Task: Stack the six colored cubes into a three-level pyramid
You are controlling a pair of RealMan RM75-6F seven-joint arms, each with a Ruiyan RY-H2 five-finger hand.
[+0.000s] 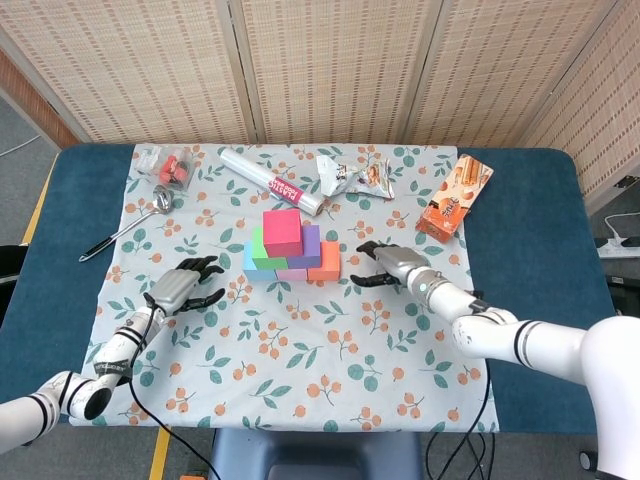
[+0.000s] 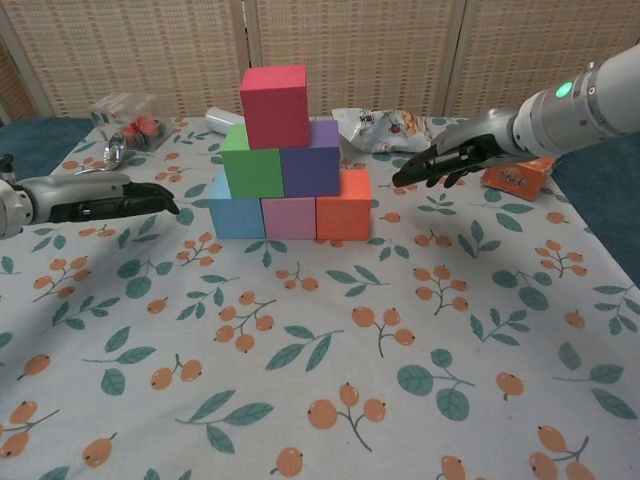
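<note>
Behind the pyramid (image 2: 290, 155): foil roll (image 1: 272, 180) (snack packets (image 1: 355, 176) beside).

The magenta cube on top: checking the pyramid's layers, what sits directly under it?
The magenta cube rests on the green cube and purple cube. How far back it overlaps them is hidden from here.

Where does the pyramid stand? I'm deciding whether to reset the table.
It looks done: blue cube, pink cube and orange cube form the base, green cube and purple cube sit above, red cube on top. Left hand and right hand hold nothing, apart from the stack. Nothing seems left.
</note>
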